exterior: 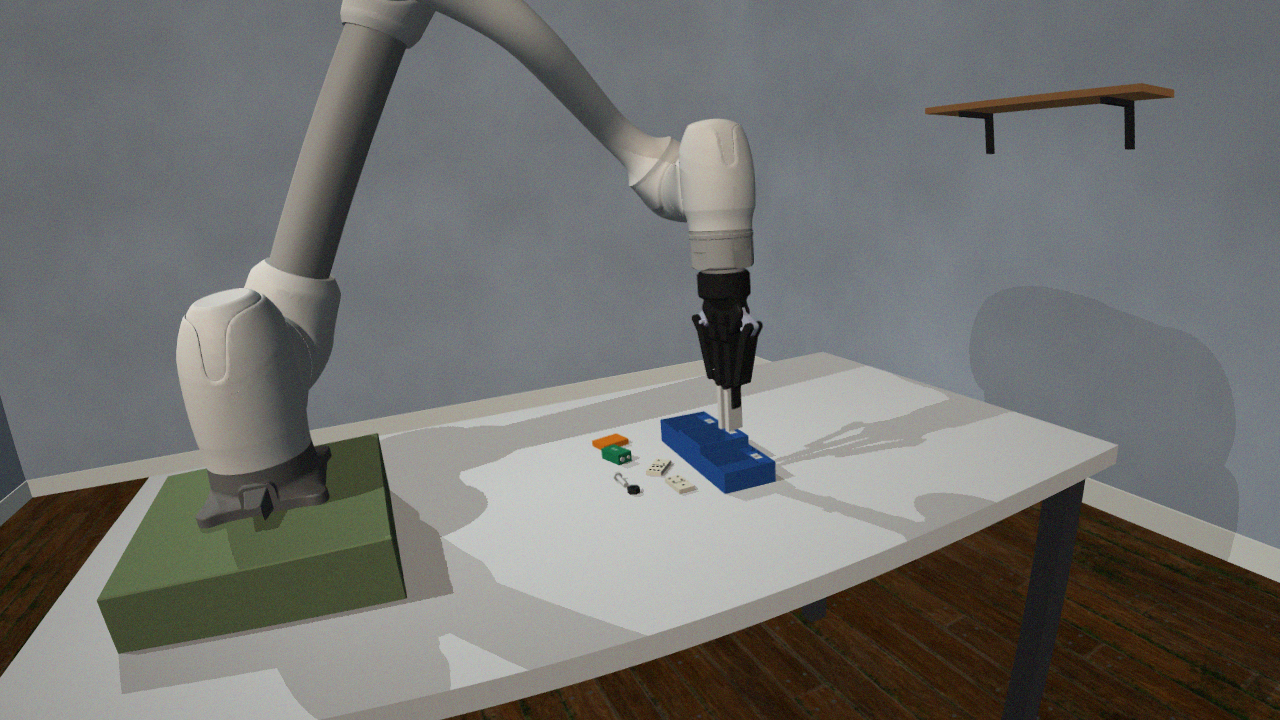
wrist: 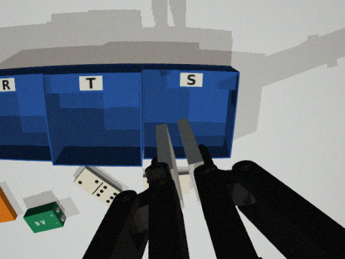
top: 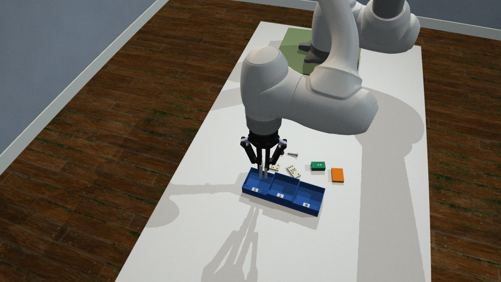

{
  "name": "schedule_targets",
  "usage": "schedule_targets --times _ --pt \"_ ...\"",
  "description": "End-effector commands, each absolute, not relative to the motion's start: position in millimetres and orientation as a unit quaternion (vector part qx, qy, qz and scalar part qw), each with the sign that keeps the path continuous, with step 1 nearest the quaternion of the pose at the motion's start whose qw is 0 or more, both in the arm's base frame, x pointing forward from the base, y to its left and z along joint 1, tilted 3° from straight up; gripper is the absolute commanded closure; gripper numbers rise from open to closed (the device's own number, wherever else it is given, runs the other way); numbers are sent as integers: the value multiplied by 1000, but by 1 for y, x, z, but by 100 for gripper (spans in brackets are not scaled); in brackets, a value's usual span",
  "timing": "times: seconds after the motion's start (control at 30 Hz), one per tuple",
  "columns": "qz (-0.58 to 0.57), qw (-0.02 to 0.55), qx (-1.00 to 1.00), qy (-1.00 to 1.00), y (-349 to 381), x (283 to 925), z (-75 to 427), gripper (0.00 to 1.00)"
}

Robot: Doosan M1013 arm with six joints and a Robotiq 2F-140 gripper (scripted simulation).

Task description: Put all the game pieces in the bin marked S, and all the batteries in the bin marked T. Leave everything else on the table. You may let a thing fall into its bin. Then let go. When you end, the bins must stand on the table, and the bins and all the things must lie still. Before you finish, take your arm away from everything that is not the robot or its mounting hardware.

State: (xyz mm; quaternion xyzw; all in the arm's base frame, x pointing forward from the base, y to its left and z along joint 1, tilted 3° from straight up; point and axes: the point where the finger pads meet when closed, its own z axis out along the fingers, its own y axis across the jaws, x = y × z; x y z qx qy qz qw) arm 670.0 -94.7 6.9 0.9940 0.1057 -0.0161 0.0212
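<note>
Three joined blue bins sit on the white table, marked S (wrist: 189, 111), T (wrist: 93, 115) and R (wrist: 19, 111); all look empty. My gripper (wrist: 175, 138) is partly open with nothing between its fingers, and its tips hang over bin S (top: 258, 182) at the side nearest the loose things. One domino (wrist: 97, 185) lies just outside bin T. A second domino (top: 274, 167) lies beside the fingers, partly hidden in the wrist view. A green battery (wrist: 44, 216) lies further along, also seen from the top view (top: 318, 165).
An orange flat block (top: 337, 174) lies beside the green battery. A small bolt (top: 292, 154) lies behind the dominoes. The arm's green base block (exterior: 250, 537) stands at the far end of the table.
</note>
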Motion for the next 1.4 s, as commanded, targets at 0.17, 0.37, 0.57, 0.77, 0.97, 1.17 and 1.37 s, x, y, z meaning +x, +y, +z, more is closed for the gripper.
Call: schedule_targets --times 0.17,0.37,0.57,0.77,0.97,1.17,1.37 --pt "-16 21 994 106 -60 670 6 95" --pt "-16 21 994 106 -32 671 4 95" --pt "-16 21 994 106 -32 671 4 95" --pt "-16 21 994 106 -33 670 -9 95" --pt "-16 21 994 106 -33 670 -25 95" --pt "-16 21 994 106 -34 670 -36 95" --pt "-16 21 994 106 -35 669 -52 95"
